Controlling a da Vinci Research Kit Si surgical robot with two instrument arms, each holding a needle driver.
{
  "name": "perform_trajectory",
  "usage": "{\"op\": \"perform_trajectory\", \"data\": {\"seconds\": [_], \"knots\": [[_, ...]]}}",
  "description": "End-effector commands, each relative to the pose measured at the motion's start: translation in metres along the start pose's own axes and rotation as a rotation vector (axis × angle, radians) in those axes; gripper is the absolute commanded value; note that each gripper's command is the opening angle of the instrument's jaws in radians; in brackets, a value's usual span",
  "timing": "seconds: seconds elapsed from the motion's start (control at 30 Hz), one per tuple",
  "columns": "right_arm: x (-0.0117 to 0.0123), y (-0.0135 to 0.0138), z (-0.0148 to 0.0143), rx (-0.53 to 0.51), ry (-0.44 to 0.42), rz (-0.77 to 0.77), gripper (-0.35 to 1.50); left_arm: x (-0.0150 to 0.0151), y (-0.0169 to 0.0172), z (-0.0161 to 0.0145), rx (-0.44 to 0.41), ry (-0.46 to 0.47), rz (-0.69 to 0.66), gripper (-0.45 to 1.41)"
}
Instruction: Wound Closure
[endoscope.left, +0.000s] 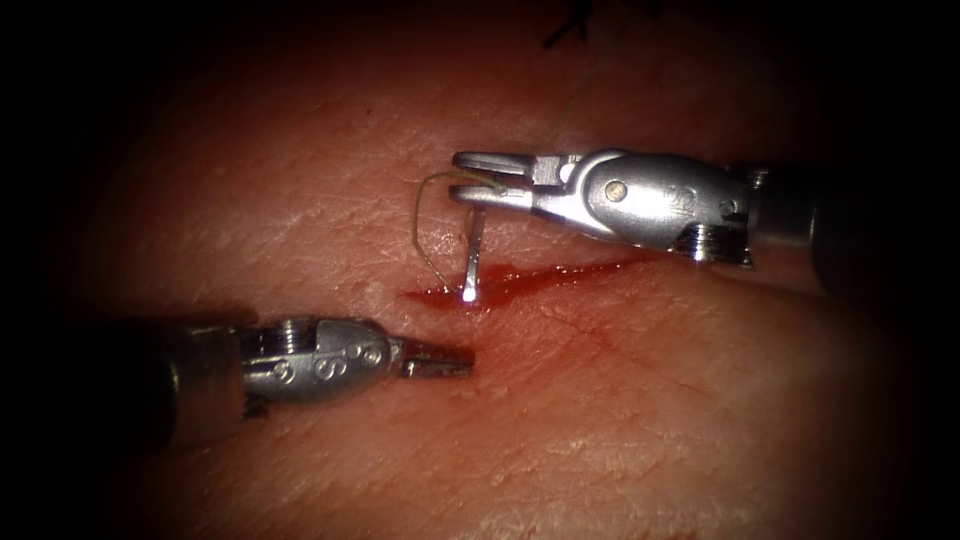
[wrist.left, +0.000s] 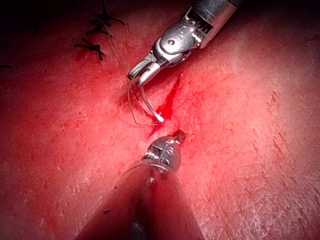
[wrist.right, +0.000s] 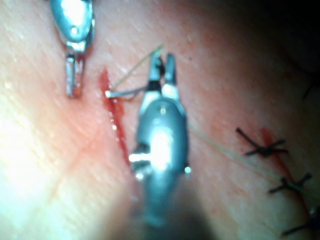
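The tissue (endoscope.left: 640, 400) has a cut (endoscope.left: 560, 275) lined with red fluid. My right tool (endoscope.left: 470, 178) reaches in from the right and stands above the cut's left end. It grips the curved needle (endoscope.left: 473, 250) near its tail, near the front of the jaws, whose tips stay apart. The needle hangs down, its tip touching the red fluid at the cut's left end; its depth is unclear. Pale thread (endoscope.left: 425, 220) loops from the jaws out to the left and back down to the cut. My left tool (endoscope.left: 452, 362), shut and holding nothing, lies just below and left of the needle tip. The needle (wrist.left: 150, 105) and needle (wrist.right: 127, 92) also show in both wrist views.
Dark finished stitches (wrist.right: 262, 147) with cut ends sit along a separate, closed wound line beside this cut, also seen as stitches (wrist.left: 95, 45) and stitches (endoscope.left: 570, 30) at the far edge. A strand of thread (wrist.right: 235, 155) trails past them. Bare tissue surrounds both tools.
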Motion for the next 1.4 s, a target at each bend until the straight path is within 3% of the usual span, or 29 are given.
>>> {"op": "perform_trajectory", "data": {"seconds": [0.03, 0.7, 1.03, 1.4], "knots": [[-0.0004, 0.0002, 0.0008, 0.014, 0.000, 0.011, -0.35, -0.0003, -0.0001, 0.0007, -0.002, 0.001, 0.002, -0.45], [-0.0008, -0.0005, 0.0016, 0.084, -0.007, 0.132, -0.35, -0.0008, -0.0004, 0.0008, -0.004, -0.004, 0.007, -0.45], [-0.0013, -0.0008, 0.0019, 0.129, -0.017, 0.326, -0.35, -0.0012, -0.0005, 0.0007, -0.008, -0.010, 0.010, -0.45], [-0.0027, -0.0020, 0.0024, 0.141, -0.027, 0.429, -0.35, -0.0012, -0.0006, 0.0008, -0.008, -0.010, 0.011, -0.45]]}}
